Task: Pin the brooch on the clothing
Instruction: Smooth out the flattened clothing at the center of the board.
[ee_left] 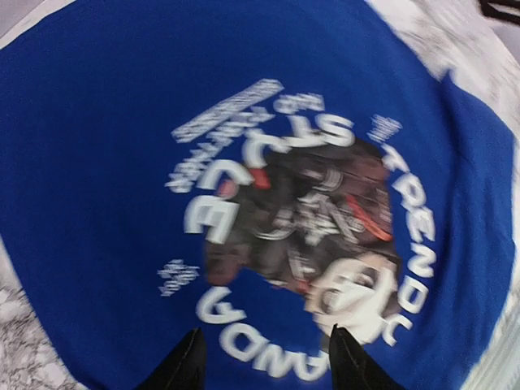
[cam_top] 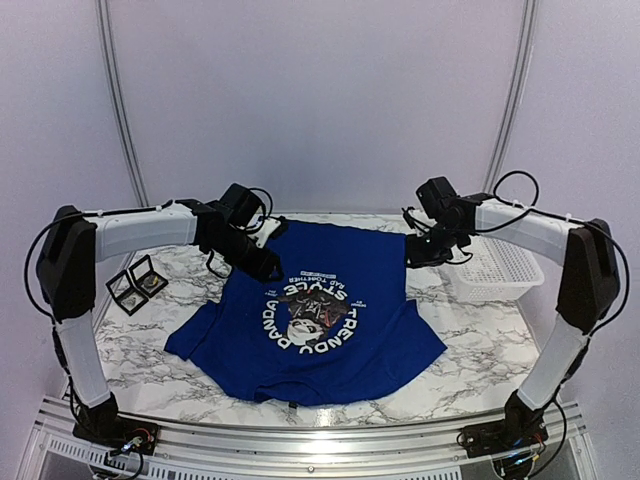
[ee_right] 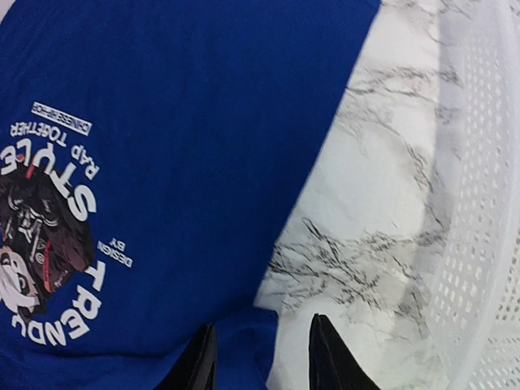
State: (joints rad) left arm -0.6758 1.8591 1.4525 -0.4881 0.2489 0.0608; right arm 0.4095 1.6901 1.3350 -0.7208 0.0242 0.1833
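The blue T-shirt [cam_top: 340, 345] lies spread across the desk [cam_top: 480, 335]. Left claw [cam_top: 265, 268] hangs above its print and right claw [cam_top: 415, 258] above its right edge, both parted and empty.

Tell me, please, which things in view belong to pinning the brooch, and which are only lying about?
For the job:
- blue T-shirt, spread flat
- left hand and right hand, both open
- two small black cases, maybe jewellery boxes, contents unclear

Lying about:
- white basket
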